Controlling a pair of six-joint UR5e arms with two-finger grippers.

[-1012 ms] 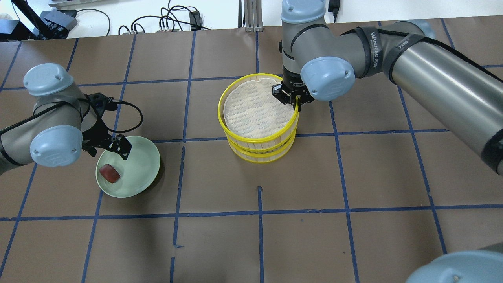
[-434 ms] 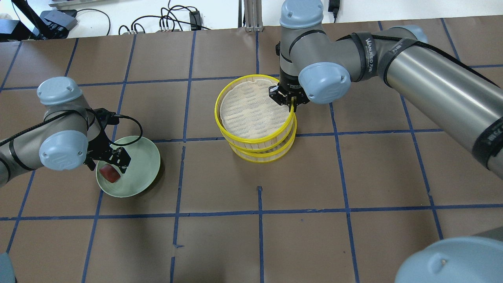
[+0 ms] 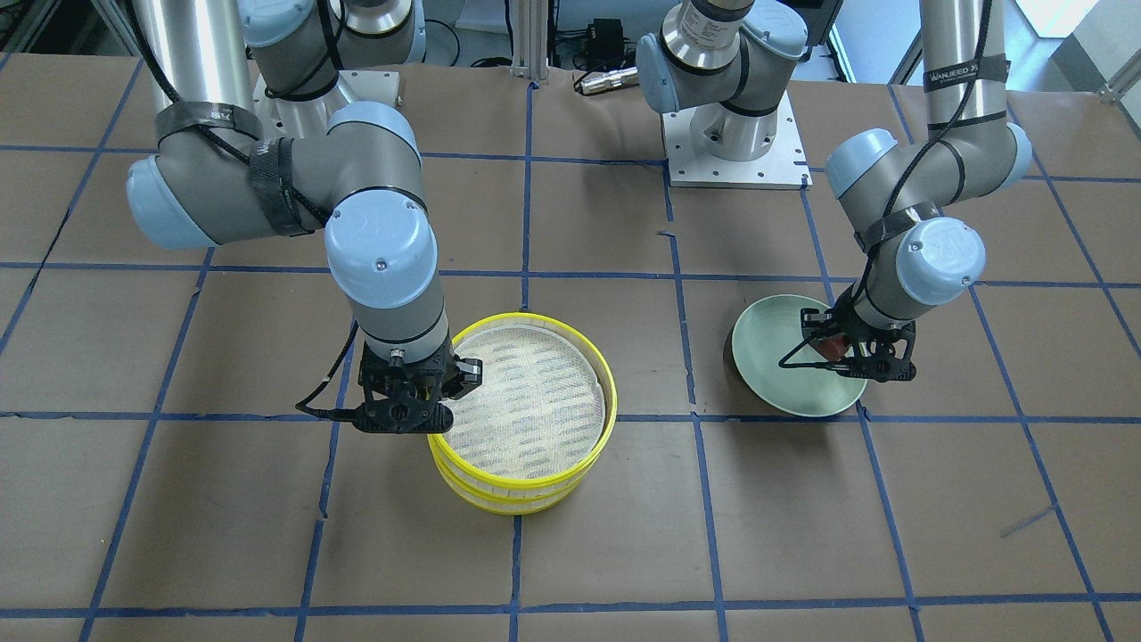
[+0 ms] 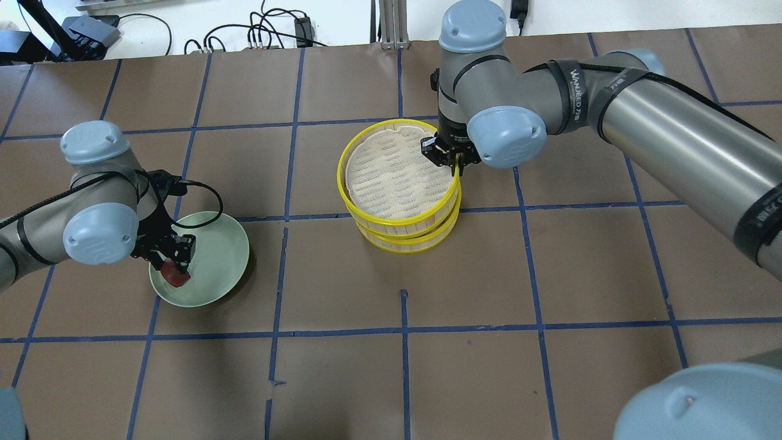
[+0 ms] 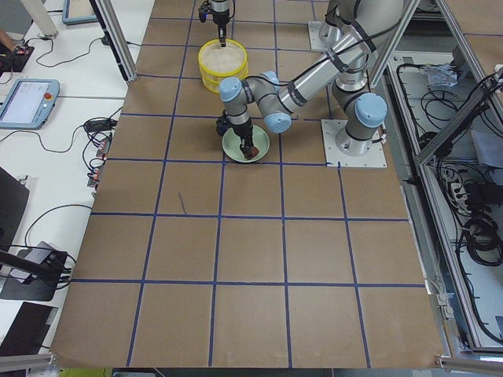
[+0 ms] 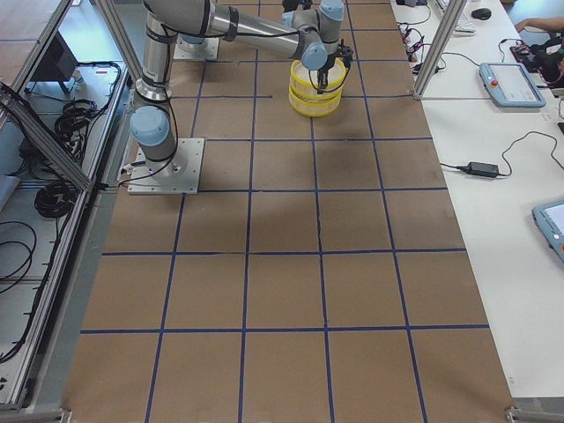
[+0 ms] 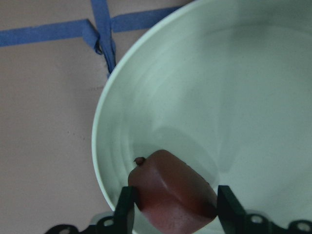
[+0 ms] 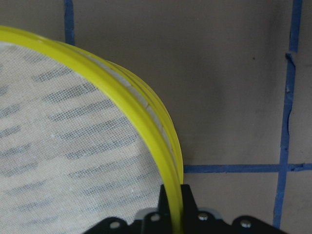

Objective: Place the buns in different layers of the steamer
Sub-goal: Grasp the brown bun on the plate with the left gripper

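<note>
The reddish-brown bun [image 4: 177, 279] lies on the pale green plate [image 4: 223, 256]. My left gripper [image 4: 174, 269] is down in the plate, its fingers closing in on both sides of the bun [image 7: 170, 190]. The steamer stands mid-table with its two yellow-rimmed layers stacked. My right gripper [image 4: 455, 166] is shut on the rim of the top layer [image 4: 366, 211], which sits slightly askew over the lower layer [image 4: 403, 244]. In the right wrist view the yellow rim [image 8: 146, 112] runs between the shut fingers. The top mesh is bare. The white bun is out of view.
The brown table is marked with blue tape squares. Cables and boxes lie beyond the far edge [image 4: 269, 33]. The arm bases [image 3: 735, 134] stand behind the plate and steamer. The right arm's long link [image 4: 672, 140] spans the table's right side.
My left gripper has come down into the plate and is closing in around the reddish-brown bun. My right gripper, holding the top layer's rim, lowered the layer slightly.
</note>
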